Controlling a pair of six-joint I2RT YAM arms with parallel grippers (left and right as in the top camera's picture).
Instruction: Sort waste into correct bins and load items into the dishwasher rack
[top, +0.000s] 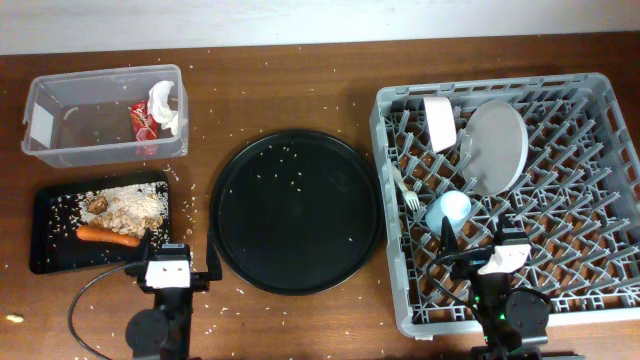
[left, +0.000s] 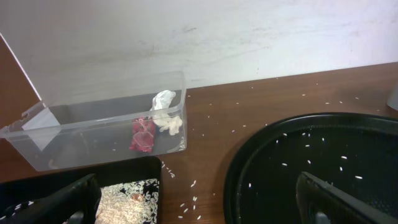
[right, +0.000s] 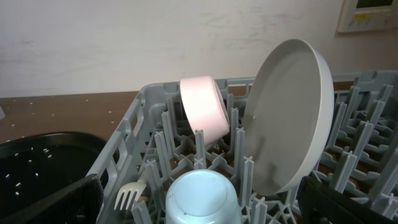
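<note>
The grey dishwasher rack (top: 590, 150) holds a white plate (top: 495, 147) on edge, a small pale pink bowl (right: 202, 106) tipped on its side, a light blue cup (right: 202, 199) upside down and a white fork (right: 129, 194). My right gripper (right: 202, 208) hovers open over the rack's near side, the cup just ahead between its fingers and untouched. In the clear box (top: 80, 120) lie a red wrapper (left: 143, 134) and a white tissue (left: 165, 112). The shallow black tray (top: 55, 250) carries rice (top: 135, 207) and a carrot (top: 108, 237). My left gripper (left: 202, 208) is open and holds nothing.
A large round black tray (top: 295, 210) with scattered rice grains lies between the bins and the rack. Loose grains dot the brown table around it. A wall runs along the table's far edge.
</note>
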